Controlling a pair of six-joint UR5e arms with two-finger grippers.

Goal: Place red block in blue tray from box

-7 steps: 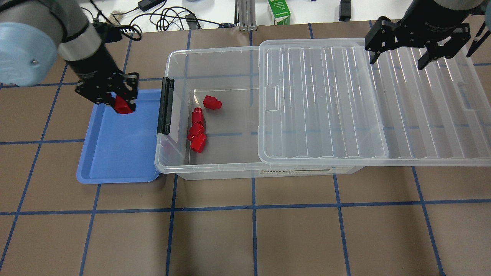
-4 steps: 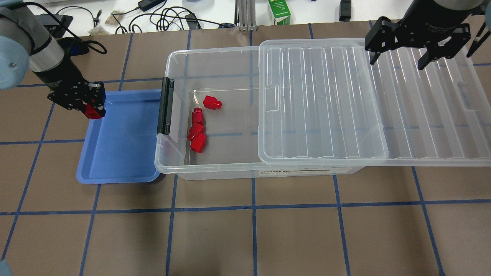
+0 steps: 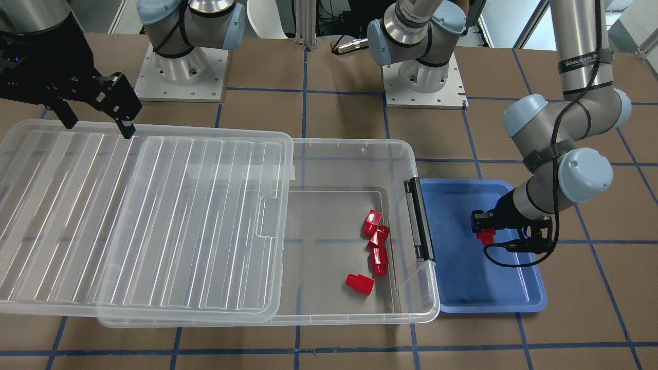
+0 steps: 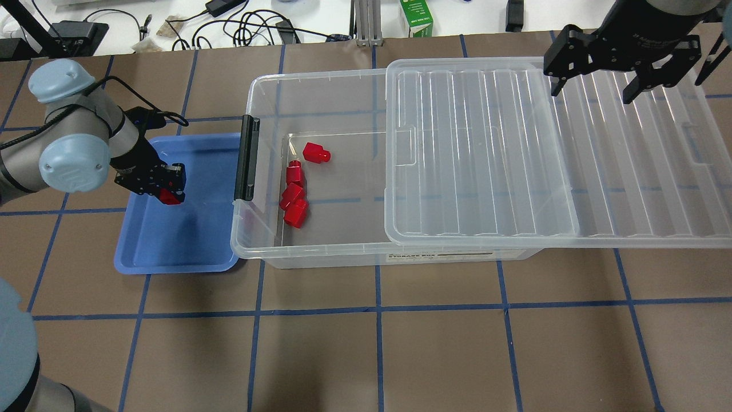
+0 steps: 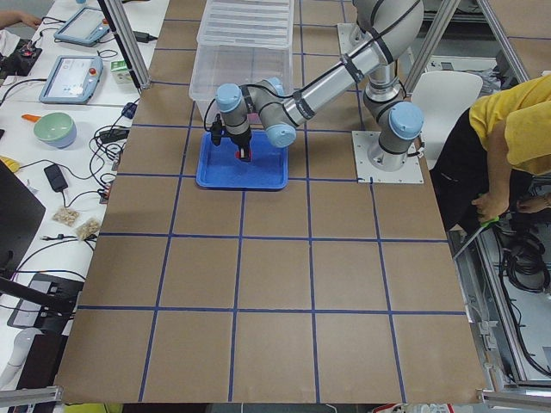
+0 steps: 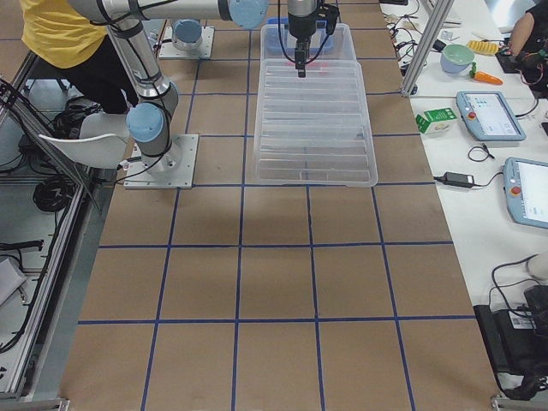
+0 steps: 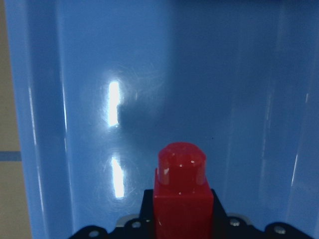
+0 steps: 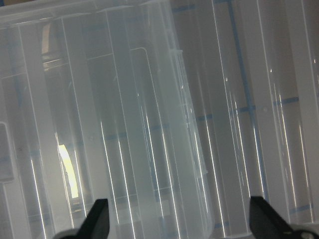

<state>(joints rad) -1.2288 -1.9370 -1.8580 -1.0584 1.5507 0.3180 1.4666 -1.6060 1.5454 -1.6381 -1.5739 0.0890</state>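
Left gripper [image 4: 167, 193]: clenched on the red block [image 4: 170, 197]. The block is held between the fingers with the narrower stub pointing down at the tray floor, as seen in the left wrist view [image 7: 183, 196].

The block is positioned over the blue tray [image 4: 189, 243], near its middle, inside the rim. Contact with the tray floor cannot be told.

The tray is set on the table [image 4: 400, 343] just left of the box [image 4: 320, 254], right beside the short end with the black latch [image 4: 247, 158].

The box is part uncovered. The clear lid [image 4: 486, 154] is slid to the right, overhanging the box's right end, so the left part of the box is exposed.

Four more red pieces are seen on the exposed box floor. Three are clustered near the latch end [image 4: 294, 197], touching or nearly so. One lies apart [image 4: 315, 153], just beyond them on the far side.

Right gripper [image 3: 96, 124]: released, jaws spread wide, nothing held. It is hung over the far edge of the lid, at the right end of the scene, well apart from the tray.
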